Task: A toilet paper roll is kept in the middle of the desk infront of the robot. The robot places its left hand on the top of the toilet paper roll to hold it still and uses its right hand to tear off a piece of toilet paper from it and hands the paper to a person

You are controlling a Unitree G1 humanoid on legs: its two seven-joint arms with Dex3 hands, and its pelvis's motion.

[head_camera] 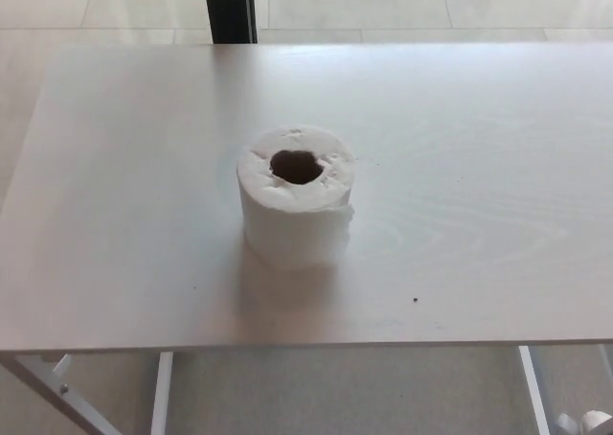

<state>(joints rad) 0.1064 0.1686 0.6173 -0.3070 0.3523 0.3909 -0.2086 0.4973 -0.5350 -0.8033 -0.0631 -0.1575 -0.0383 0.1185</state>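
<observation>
Bright, soft daylight; slightly hazy picture, faint shadow beside the roll [297, 195].

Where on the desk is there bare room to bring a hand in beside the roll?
The desk is bare on every side of the toilet paper roll: wide patches to its left and right edges, more behind. Narrowest is the strip to the near edge. Nothing is crowded.

Toilet paper roll [297, 200] looks like soft matt white paper, kinda ragged on top, brown cardboard core inside. Desk [479, 167] is smooth pale wood-grain laminate with slight sheen.
</observation>
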